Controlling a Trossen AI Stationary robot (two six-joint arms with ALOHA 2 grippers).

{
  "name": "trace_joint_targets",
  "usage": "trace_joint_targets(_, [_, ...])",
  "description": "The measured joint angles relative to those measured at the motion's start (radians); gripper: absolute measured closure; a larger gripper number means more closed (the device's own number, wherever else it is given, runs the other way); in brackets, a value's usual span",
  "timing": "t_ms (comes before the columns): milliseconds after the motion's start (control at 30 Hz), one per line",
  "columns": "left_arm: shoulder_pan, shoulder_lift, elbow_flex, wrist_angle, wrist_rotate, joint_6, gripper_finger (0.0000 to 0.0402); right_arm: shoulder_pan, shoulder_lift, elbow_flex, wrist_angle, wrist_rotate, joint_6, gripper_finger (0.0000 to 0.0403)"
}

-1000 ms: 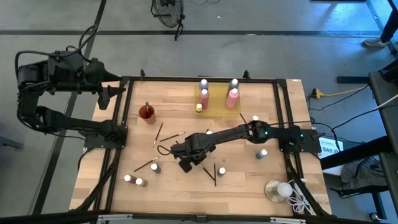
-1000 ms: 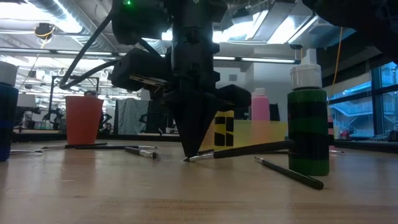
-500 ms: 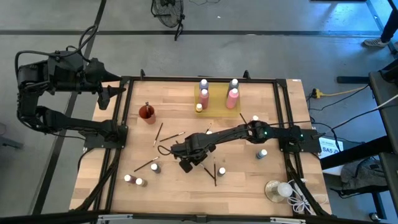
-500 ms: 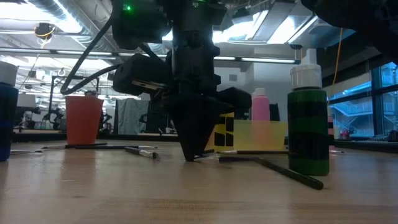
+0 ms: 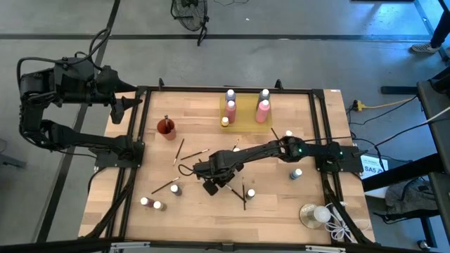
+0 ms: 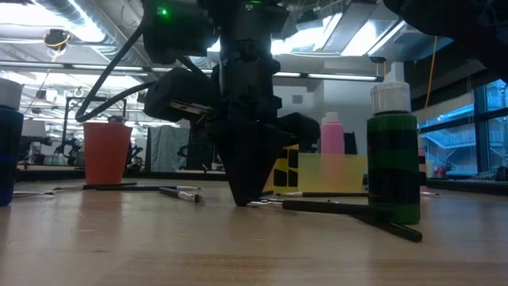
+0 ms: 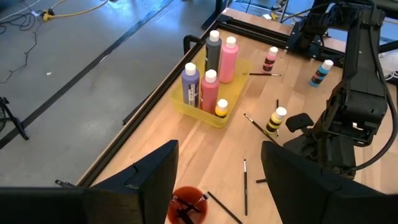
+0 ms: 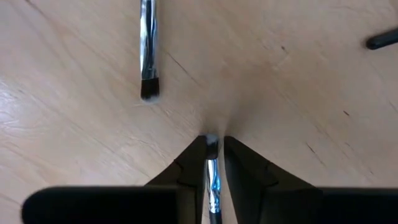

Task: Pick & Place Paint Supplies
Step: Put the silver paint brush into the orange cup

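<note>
On yellow tray point(image 5: 245, 117): five bottles point(image 5: 230, 109); beside, one red cup point(image 5: 166, 128)

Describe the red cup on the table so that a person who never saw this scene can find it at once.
Start at the yellow tray of tall paint bottles at the far edge of the wooden table. Look toward the left arm's side: the red cup stands alone there. It is the only open red container, and dark paintbrush handles stick up out of it.
</note>
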Motion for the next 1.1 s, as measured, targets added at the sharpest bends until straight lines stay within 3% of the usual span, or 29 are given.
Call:
trace_joint_targets(133, [0.000, 0.000, 0.000, 0.000, 0.000, 0.000, 0.0176, 0.000, 0.000, 0.000, -0.002, 0.000, -0.011, 0.0346])
trace_joint_targets(400, [0.000, 0.000, 0.000, 0.000, 0.000, 0.000, 0.0176, -0.006, 0.008, 0.002, -0.006, -0.003, -0.032, 0.0395])
trace_joint_targets(733, [0.000, 0.000, 0.000, 0.000, 0.000, 0.003, 0.0176, -0.015, 0.015, 0.002, -0.005, -0.038, -0.038, 0.0401])
trace_joint_targets(1100, [0.000, 0.000, 0.000, 0.000, 0.000, 0.008, 0.0176, -0.010, 0.019, 0.069, -0.118, 0.061, -0.048, 0.0403])
